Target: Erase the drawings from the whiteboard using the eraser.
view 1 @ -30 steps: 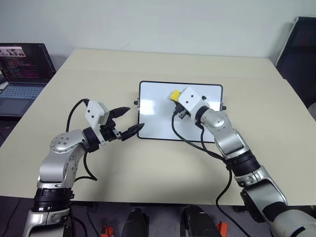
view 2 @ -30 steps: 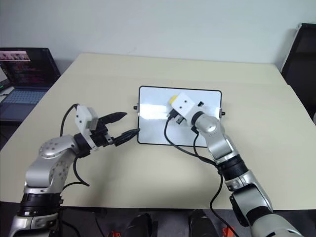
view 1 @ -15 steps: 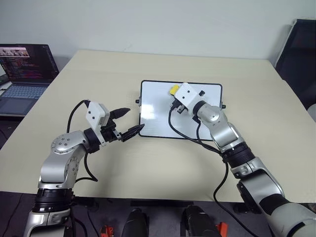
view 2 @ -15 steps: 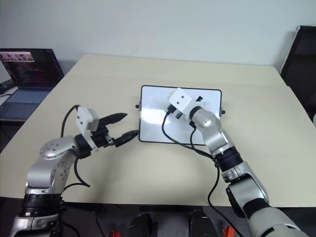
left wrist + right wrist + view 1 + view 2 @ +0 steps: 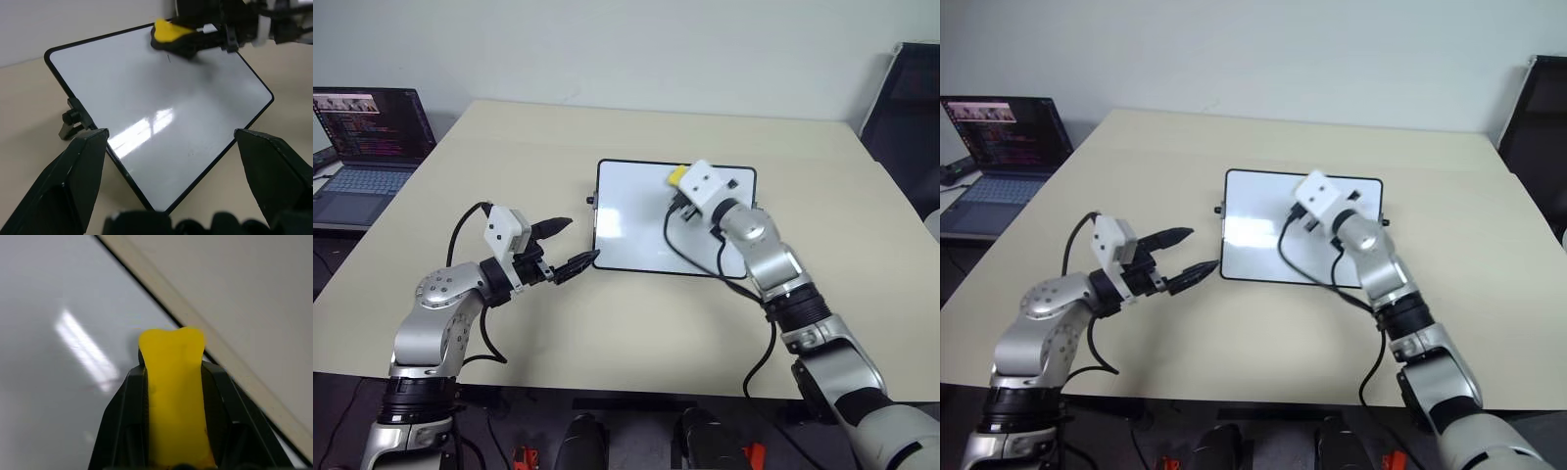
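Yellow eraser [image 5: 677,176] sits pinched in my right fingers [image 5: 215,396] at the whiteboard's [image 5: 636,230] far edge. A faint mark [image 5: 169,58] lies just nearer. Left fingers [image 5: 579,262] are spread, idle.

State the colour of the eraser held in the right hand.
Yellow, over a dark underside. The eraser shows best in the right wrist view, clamped in the right hand.

A: What colours show on the small rectangular white board with the thin black frame [image 5: 636,225]?

B: Glossy white face, black rim and knobs. The small oblong eraser [image 5: 173,396] is bright yellow with a dark underside.

A: And around them?

B: A plain beige tabletop [image 5: 509,147], and black gripper fingers [image 5: 73,176].
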{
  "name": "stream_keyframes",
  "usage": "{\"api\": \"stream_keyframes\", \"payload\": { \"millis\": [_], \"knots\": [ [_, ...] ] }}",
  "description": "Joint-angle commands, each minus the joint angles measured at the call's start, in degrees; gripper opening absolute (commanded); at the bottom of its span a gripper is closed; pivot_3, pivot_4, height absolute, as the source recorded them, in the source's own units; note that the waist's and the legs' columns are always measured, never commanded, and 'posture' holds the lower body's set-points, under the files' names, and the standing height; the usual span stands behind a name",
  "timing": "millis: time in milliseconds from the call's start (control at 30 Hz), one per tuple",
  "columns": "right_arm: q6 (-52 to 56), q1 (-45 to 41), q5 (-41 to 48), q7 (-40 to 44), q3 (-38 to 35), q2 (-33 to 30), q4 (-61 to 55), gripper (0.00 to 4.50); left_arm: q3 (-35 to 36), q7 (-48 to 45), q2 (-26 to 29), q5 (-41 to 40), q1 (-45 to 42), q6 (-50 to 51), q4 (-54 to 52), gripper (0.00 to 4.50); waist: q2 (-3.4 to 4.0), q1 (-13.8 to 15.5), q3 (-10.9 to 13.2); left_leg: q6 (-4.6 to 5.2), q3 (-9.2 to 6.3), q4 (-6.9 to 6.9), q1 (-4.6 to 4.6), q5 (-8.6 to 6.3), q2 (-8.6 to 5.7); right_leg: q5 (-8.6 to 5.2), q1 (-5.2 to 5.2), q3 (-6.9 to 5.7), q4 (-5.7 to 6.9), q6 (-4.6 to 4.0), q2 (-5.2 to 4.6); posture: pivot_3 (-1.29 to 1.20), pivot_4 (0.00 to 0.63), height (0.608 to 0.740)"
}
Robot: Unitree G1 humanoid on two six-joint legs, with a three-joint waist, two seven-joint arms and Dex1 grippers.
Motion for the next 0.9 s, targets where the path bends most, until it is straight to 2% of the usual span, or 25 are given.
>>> {"api": "stream_keyframes", "payload": {
  "millis": [33,167,367,433,567,633,733,900],
  "knots": [
    [3.2,2.3,0.1,2.3,0.4,-0.4,2.0,1.12,-0.1,-0.1,-0.2,0.0,-0.2,-1.3,-1.3,4.5,-0.02,-0.2,0.0,0.01,0.0,0.0,0.01,0.01,0.0,0.0,0.02,0.01,0.01,-0.01,0.0,0.0,0.15,0.74],
    [4.1,7.4,0.6,12.6,6.0,-1.4,-4.3,1.12,0.1,-0.1,-0.1,-0.1,0.2,-1.2,-1.7,4.5,-0.1,-0.2,-0.2,0.07,-0.01,-0.05,0.05,0.05,0.03,0.0,0.1,-0.02,0.18,0.02,0.04,0.0,0.15,0.74],
    [2.1,9.2,-3.4,16.9,11.3,-3.2,-9.4,1.12,0.4,-0.3,0.1,-0.2,0.6,-1.5,-1.3,4.5,-0.06,-0.7,-0.2,0.06,0.01,-0.09,0.05,0.04,0.06,-0.01,0.07,0.03,0.23,0.03,0.08,0.0,0.15,0.74],
    [1.7,8.8,-4.7,15.1,11.5,-3.1,-9.0,1.12,0.4,-0.4,0.1,-0.1,0.6,-1.8,-1.1,4.5,-0.06,-0.7,-0.1,0.06,0.01,-0.08,0.05,0.05,0.05,-0.01,0.01,0.03,0.2,0.02,0.07,0.0,0.15,0.74],
    [0.2,4.9,-8.0,2.9,7.0,-2.6,-4.7,1.12,0.4,-0.5,0.1,-0.1,0.7,-2.0,-0.9,4.5,-0.01,-0.7,-0.1,0.05,0.01,-0.06,0.08,0.04,0.02,0.0,-0.09,0.03,0.11,0.01,0.03,0.0,0.15,0.74],
    [-0.2,3.5,-7.6,0.2,5.5,-2.7,-3.2,1.12,0.3,-0.5,0.1,-0.1,0.7,-1.9,-1.1,4.5,-0.01,-0.6,-0.1,0.04,0.01,-0.06,0.08,0.05,0.0,0.02,-0.11,0.03,0.08,-0.02,0.0,0.0,0.15,0.74],
    [-0.3,3.7,-6.7,1.4,5.2,-3.1,-2.2,1.12,0.3,-0.3,0.0,-0.3,0.6,-1.5,-1.5,4.5,-0.03,-0.1,-0.1,0.04,0.0,-0.06,0.07,0.05,-0.01,0.02,-0.06,0.02,0.01,-0.02,-0.02,0.0,0.15,0.74],
    [0.8,8.8,-4.3,12.2,8.7,-3.9,-7.3,1.12,0.2,0.1,0.0,-0.5,0.5,-0.8,-2.3,4.5,-0.09,-0.2,-0.1,0.05,0.01,-0.07,0.08,0.06,0.01,0.01,-0.01,0.01,-0.02,-0.01,-0.02,0.0,0.15,0.74]
  ]
}}
